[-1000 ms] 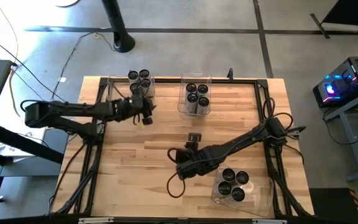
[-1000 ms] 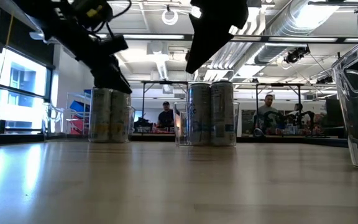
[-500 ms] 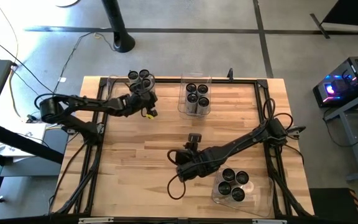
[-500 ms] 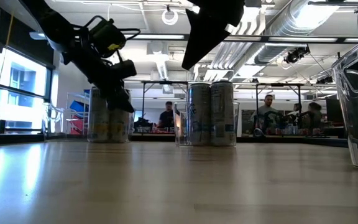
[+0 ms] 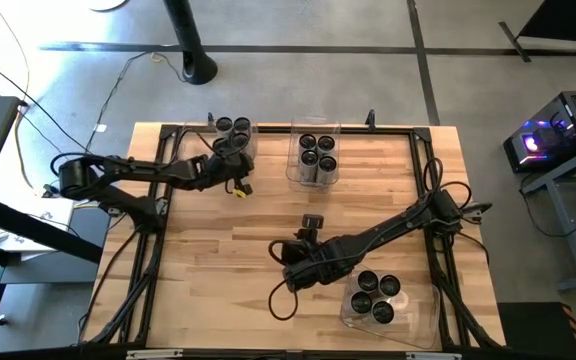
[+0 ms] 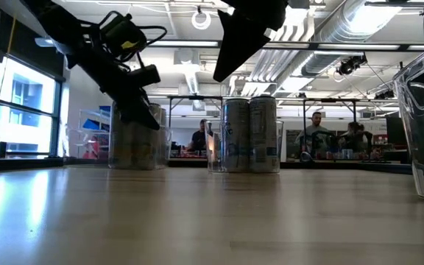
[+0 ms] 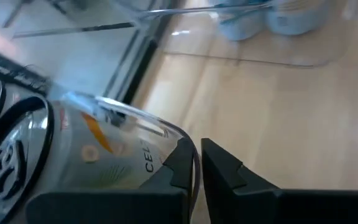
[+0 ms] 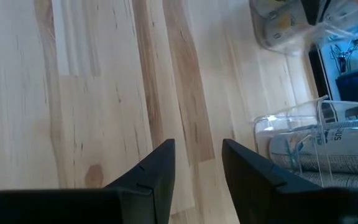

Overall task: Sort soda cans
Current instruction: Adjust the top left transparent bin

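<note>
Left gripper (image 5: 230, 166) closed on bin (image 5: 236, 152) rim beside cans (image 5: 233, 131); a jerk could topple them. Right gripper (image 8: 194, 163) open, idle.

An open-plan robotics lab: exposed ceiling ducts (image 6: 359, 37), people at desks (image 6: 319, 132) behind the wooden bench (image 5: 228, 250), concrete floor (image 5: 318, 25).

The wooden desk (image 5: 218, 240) carries three clear plastic bins (image 5: 315, 157) holding upright soda cans (image 5: 376, 295).
</note>
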Motion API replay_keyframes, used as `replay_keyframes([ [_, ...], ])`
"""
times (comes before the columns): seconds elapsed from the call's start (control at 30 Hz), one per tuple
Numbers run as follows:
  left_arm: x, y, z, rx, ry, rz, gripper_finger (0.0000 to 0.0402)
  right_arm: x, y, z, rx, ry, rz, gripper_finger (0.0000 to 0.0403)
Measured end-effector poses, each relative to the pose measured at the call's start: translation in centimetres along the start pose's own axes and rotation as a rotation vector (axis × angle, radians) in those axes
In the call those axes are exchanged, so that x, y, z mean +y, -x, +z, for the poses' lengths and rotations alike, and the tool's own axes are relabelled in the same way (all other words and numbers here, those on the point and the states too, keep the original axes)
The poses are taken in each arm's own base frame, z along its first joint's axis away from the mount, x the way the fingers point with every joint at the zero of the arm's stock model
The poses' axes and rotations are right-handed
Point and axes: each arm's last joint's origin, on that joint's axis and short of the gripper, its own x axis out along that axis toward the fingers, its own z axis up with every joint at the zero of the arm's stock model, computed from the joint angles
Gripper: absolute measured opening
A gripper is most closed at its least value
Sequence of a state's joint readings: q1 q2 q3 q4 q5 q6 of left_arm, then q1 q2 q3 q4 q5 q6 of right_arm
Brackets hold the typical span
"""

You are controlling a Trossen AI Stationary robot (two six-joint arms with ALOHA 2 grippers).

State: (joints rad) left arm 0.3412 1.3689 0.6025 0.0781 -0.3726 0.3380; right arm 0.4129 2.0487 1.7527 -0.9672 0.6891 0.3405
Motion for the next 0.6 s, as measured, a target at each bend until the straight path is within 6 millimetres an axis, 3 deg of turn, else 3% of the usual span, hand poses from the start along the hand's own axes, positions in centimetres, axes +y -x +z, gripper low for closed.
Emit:
replay_keyframes([
  [0.6,-5.5,4.3,0.7,-0.07,-0.206,-0.356,0.0011,0.4,0.0,0.8,-0.061,0.071,0.064,0.0126],
])
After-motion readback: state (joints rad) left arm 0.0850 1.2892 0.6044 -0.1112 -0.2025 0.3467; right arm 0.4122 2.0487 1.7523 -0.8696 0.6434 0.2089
